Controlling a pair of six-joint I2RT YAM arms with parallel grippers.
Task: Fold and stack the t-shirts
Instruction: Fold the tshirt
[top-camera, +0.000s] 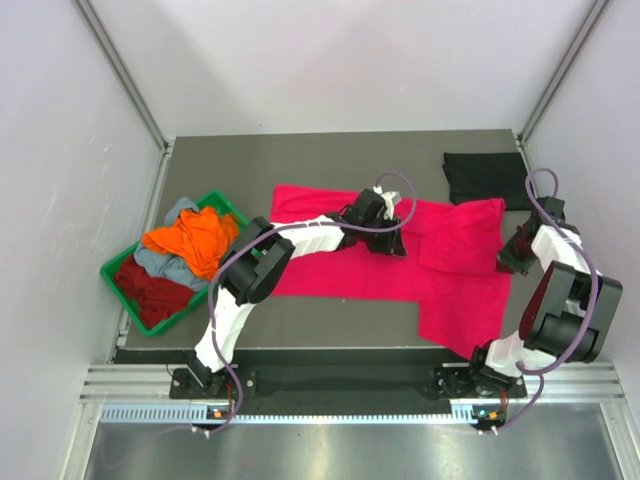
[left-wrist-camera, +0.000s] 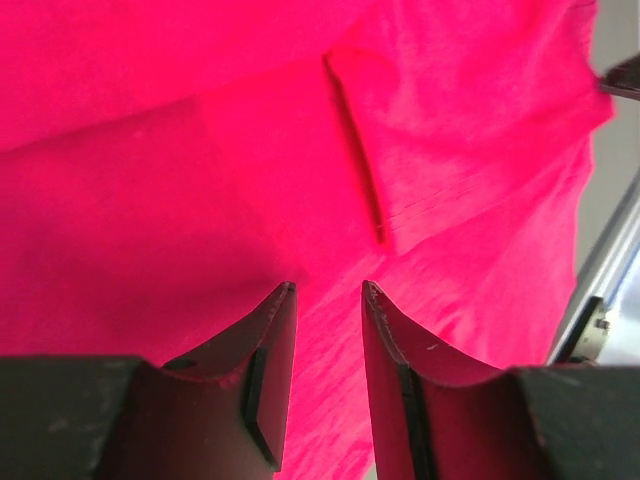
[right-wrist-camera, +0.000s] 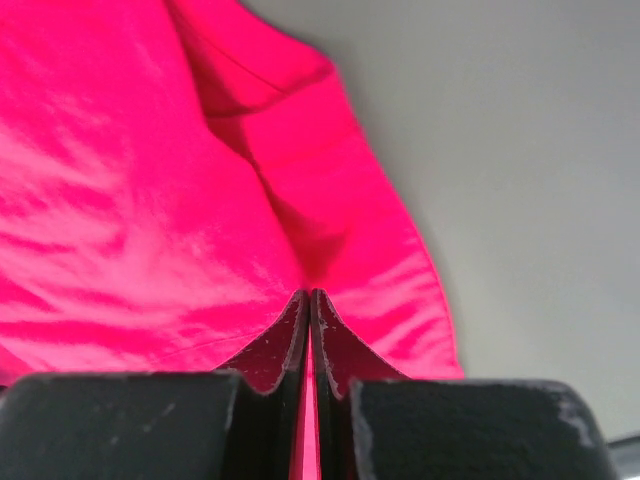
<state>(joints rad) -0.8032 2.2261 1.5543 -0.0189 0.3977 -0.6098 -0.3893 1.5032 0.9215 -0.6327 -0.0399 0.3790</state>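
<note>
Tee: pink tee (top-camera: 450, 285) is lying spread across mid-table, with its right part doubled inward into a flap.
Right gripper: right gripper (right-wrist-camera: 310, 293) is pinching the pink tee's right edge near the table's right side, its jaws pressed together on the cloth.
Left gripper: left gripper (left-wrist-camera: 328, 290) is sitting over the tee's middle with its jaws standing apart and gripping nothing. Whether it is touching the cloth is unclear.
Fold: the right arm is probably carrying the edge leftward. A low, level sweep is looking best, with the left jaws pinning the crease line so the cloth is not dragging.
Risk: a pinch this thin is likely slipping under a fast pull.
Stack: black tee (top-camera: 485, 178) is sitting folded at the far right corner.
Tray: tray (top-camera: 112, 272) at left is holding orange tee (top-camera: 190, 240), dark red tee (top-camera: 150, 290) and grey-blue tee (top-camera: 182, 208).
Writing: no brand, label or lettering is showing anywhere.
</note>
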